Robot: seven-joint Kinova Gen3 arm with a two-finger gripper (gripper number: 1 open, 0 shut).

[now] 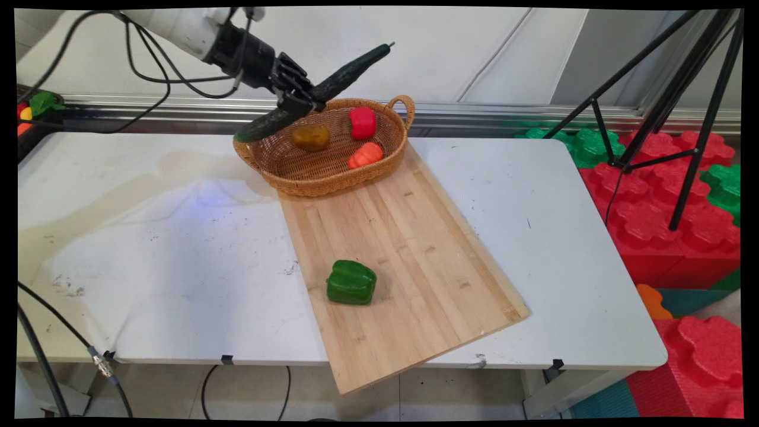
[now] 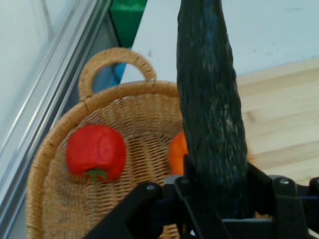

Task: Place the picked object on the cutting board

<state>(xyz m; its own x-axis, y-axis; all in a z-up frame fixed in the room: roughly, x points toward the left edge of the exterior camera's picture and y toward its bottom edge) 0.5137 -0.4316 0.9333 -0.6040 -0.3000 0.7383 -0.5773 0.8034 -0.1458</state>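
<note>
A long dark green cucumber (image 1: 314, 93) is clamped between the two fingers of the black tool (image 1: 301, 98), which is held in the air above the far left rim of a woven basket (image 1: 323, 175). The cucumber is gripped near its middle and is tilted: one end points up and to the right, toward the wall, and the other end hangs down to the left, just outside the rim of the basket. In the hand view the cucumber (image 2: 212, 109) is seen rising from between the fingers of the tool (image 2: 214, 204), and it covers part of an orange pepper.

Three things are seen inside the basket: a red pepper (image 1: 362, 122) at the far side near the handle, an orange pepper (image 1: 365, 155) in front of it, and a brownish yellow potato (image 1: 311, 137) to the left. The basket stands on the far end of a wooden cutting board (image 1: 415, 249), which lies slantwise on the white surface (image 1: 178, 255). A green pepper (image 1: 351, 282) lies on the near part of the board, well apart from the basket. Red and green foam blocks (image 1: 670, 196) and a black tripod (image 1: 682, 101) are seen at the right of the surface.
</note>
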